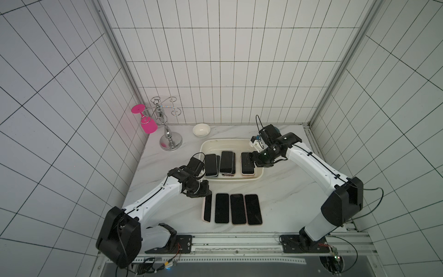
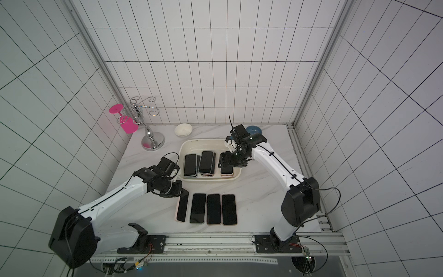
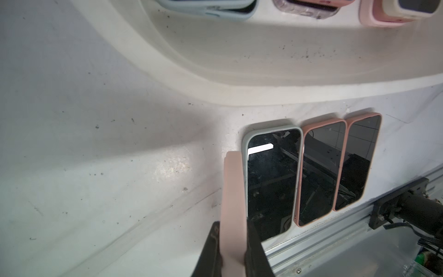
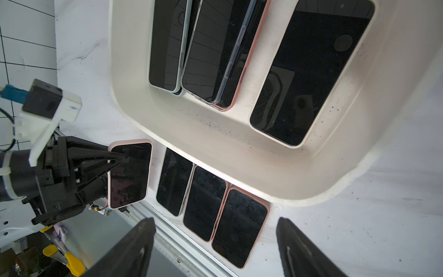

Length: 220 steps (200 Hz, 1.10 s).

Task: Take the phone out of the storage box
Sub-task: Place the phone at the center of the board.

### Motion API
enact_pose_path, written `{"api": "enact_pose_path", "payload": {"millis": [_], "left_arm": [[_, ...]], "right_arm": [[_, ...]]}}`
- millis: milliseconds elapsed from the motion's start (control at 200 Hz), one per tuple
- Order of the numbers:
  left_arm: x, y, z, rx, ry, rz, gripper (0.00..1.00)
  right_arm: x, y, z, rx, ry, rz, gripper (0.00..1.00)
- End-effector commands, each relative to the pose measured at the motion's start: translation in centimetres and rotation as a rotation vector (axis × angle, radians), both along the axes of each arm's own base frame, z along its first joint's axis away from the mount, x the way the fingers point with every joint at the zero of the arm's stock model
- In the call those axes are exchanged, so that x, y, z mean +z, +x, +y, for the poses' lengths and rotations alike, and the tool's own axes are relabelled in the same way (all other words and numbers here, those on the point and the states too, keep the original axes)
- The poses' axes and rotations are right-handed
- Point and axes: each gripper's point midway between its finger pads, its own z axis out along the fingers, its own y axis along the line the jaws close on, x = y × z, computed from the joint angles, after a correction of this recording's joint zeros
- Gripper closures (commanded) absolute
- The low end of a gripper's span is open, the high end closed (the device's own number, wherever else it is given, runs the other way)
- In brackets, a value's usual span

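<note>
White tiled walls (image 1: 215,60) are enclosing a marble counter (image 1: 287,199). The storage box (image 1: 227,144) is sitting toward the far middle, holding stacked phones (image 1: 227,163) at its left and centre and a single phone (image 1: 247,169) at its right. The right claw (image 1: 249,160) is hovering above that single phone, spread wide and gripping nothing. Nearer the front, the left claw (image 1: 206,191) is clenching a pink-cased phone (image 1: 207,207) tilted on its long edge, just left of three phones (image 1: 238,209) lying flat.

We see a cream-white storage box (image 1: 227,144), black-screened phones (image 1: 222,208) in pink or pale green cases (image 3: 233,191), a grey-veined white desk (image 1: 287,203).
</note>
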Motion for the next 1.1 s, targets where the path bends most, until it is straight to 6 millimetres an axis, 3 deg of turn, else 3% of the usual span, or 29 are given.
{"api": "enact_pose_path", "payload": {"millis": [0, 420, 765, 985, 1049, 1094], "left_arm": [[-0.4, 1.4, -0.9, 0.026, -0.026, -0.052, 1.0], [-1.4, 1.2, -2.0, 0.046, -0.107, -0.057, 1.0], [-0.1, 1.4, -3.6, 0.041, -0.23, -0.1, 1.0], [-0.9, 1.3, -3.0, 0.052, -0.204, -0.087, 1.0], [-1.7, 1.2, -2.4, 0.067, -0.171, -0.067, 0.96], [-2.1, 1.2, -2.0, 0.082, -0.14, -0.048, 0.87]], "right_arm": [[-0.7, -0.3, -0.4, 0.017, -0.008, 0.01, 0.17], [-2.6, -0.5, -0.8, 0.022, -0.053, 0.04, 0.18], [-3.9, -0.8, -1.0, 0.028, -0.074, 0.074, 0.18], [-4.7, -1.1, -1.2, 0.031, -0.088, 0.094, 0.19], [-4.9, -1.2, -1.2, 0.033, -0.09, 0.101, 0.19], [-5.0, -1.2, -1.2, 0.033, -0.091, 0.102, 0.19]]}}
